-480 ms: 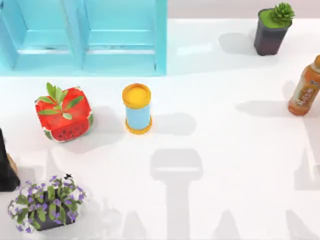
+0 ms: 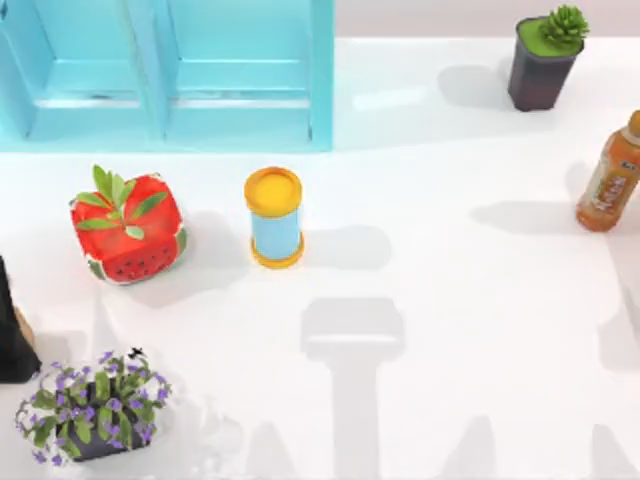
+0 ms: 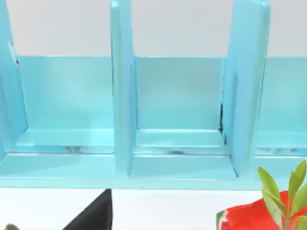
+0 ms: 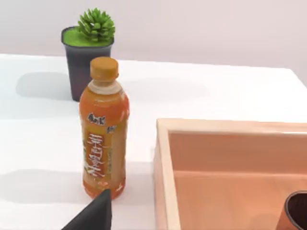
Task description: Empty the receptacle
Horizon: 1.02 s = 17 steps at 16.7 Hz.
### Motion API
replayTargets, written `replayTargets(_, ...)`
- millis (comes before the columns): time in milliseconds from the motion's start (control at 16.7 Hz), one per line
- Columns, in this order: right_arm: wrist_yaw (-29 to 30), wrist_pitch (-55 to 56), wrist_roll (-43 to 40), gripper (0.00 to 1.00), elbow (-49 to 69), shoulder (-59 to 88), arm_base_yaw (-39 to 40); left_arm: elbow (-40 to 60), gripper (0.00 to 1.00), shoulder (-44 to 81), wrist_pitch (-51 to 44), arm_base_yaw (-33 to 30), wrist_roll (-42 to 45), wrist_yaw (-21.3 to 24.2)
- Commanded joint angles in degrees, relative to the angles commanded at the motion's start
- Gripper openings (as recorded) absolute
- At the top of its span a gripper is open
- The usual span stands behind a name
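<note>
white counter (image 2: 450, 300) under my overhead camera, and at its far left stands a turquoise shelf unit (image 2: 170, 75) with upright dividers. near the middle a blue can with a yellow lid (image 2: 274, 217) stands upright, apart from everything else. to its left sits a red watermelon-patterned cube planter (image 2: 128, 228) with green leaves, and nearer on the left edge a dark pot of purple flowers (image 2: 92, 405), with a black object (image 2: 14, 335) just beside it at the counter's left edge; i cannot tell what that is. at the far right corner stands a dark pot with a green succulent (image 2: 545, 58), and nearer along the right edge an orange drink bottle (image 2: 612, 178), upright, cap on. from my right wrist camera i see that bottle close beside an orange open box (image 4: 230, 167), the receptacle, whose wall stands just next to the bottle; a dark round rim (image 4: 296, 213) shows inside the box at one corner, too cut off for me to name. the succulent pot stands beyond the bottle there. my left wrist camera looks into the shelf's compartments, with the watermelon planter at one corner. a dark wedge shows at the edge of each wrist picture; i cannot tell how far either claw is open or whether it has hold of anything.
</note>
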Motion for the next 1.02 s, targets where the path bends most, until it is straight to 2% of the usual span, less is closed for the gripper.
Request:
replayTargets(600,-0.32,-38.99,-15.36,1.0,39.24,53.22,-15.6,0.0,1.0,0.0,0.0,0.0,0.0,0.0)
replayTargets(1020,-0.23,-57.42,-23.11,1.0,59.53,77.47,-23.44,0.0,1.0,0.0,0.0,0.0,0.0,0.0)
